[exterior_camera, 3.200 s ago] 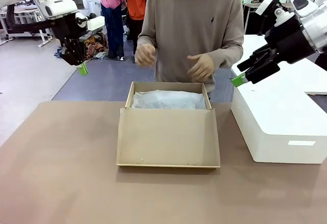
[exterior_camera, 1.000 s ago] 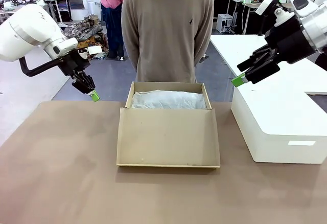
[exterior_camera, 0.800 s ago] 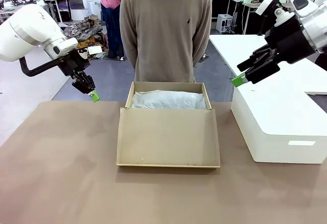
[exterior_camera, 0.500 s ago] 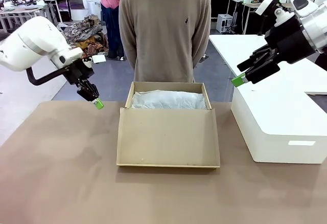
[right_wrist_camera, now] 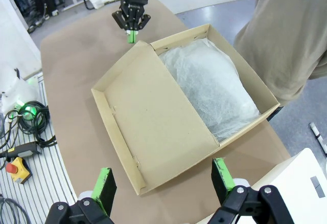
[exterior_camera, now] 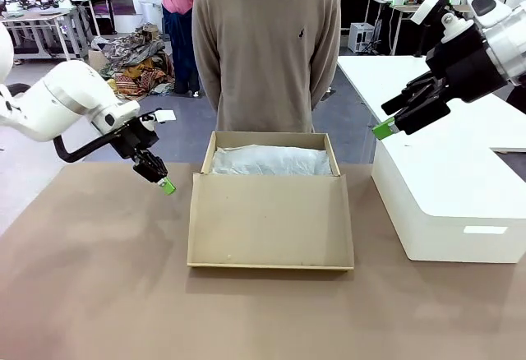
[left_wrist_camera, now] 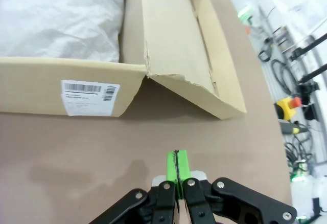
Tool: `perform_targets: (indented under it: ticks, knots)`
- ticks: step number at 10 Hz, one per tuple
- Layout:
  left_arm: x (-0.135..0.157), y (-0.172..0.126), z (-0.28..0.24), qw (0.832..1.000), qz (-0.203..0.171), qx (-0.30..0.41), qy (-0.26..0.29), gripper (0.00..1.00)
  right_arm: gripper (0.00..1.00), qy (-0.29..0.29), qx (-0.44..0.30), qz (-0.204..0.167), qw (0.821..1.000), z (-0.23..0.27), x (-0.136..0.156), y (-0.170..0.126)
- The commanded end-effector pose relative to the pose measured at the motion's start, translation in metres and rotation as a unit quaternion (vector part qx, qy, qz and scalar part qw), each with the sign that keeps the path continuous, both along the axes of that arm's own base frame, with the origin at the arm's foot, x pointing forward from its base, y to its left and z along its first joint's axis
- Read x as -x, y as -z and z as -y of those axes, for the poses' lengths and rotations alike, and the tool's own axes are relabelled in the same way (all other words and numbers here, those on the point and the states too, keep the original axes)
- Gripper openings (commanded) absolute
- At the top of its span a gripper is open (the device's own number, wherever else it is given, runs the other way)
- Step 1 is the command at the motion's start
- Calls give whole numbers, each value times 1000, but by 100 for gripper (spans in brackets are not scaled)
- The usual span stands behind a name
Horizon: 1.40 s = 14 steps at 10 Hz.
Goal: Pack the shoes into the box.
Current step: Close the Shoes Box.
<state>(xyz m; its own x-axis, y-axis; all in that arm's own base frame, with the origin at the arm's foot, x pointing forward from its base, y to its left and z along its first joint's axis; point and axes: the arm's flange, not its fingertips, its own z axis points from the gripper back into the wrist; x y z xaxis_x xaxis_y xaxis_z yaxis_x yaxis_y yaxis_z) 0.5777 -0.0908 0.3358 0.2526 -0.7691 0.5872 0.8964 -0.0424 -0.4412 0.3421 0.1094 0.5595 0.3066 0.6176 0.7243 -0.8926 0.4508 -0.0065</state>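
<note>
At the centre of the brown table [exterior_camera: 90, 294], the plain brown cardboard shoebox [exterior_camera: 271, 220] lies open, flap lid toward the robot, white crinkled tissue paper [exterior_camera: 271, 161] filling it. Left gripper [exterior_camera: 167, 186], pads pressed together and empty, hovers just beside the box's left corner. Right gripper [exterior_camera: 383, 129], jaws wide and empty, hangs above the smooth white box [exterior_camera: 460, 204].

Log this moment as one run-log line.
left gripper: shut, empty, beside brown cardboard shoebox | right gripper: open, raised | lid: open | white tissue paper: inside
</note>
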Motion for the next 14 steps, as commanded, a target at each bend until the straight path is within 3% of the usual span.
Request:
perform_targets:
  ticks: [1, 8, 14]
  knots:
    - [6, 14, 5, 999, -5, 32, 0, 0, 100, -13, -13, 7, 1000, 1, -3, 1]
    - [12, 54, 29, 997, -32, 67, -1, 0, 100, -13, -13, 7, 1000, 1, -3, 1]
    - [15, 68, 44, 994, -59, 95, 17, 0, 100, -13, -13, 7, 1000, 1, -3, 1]
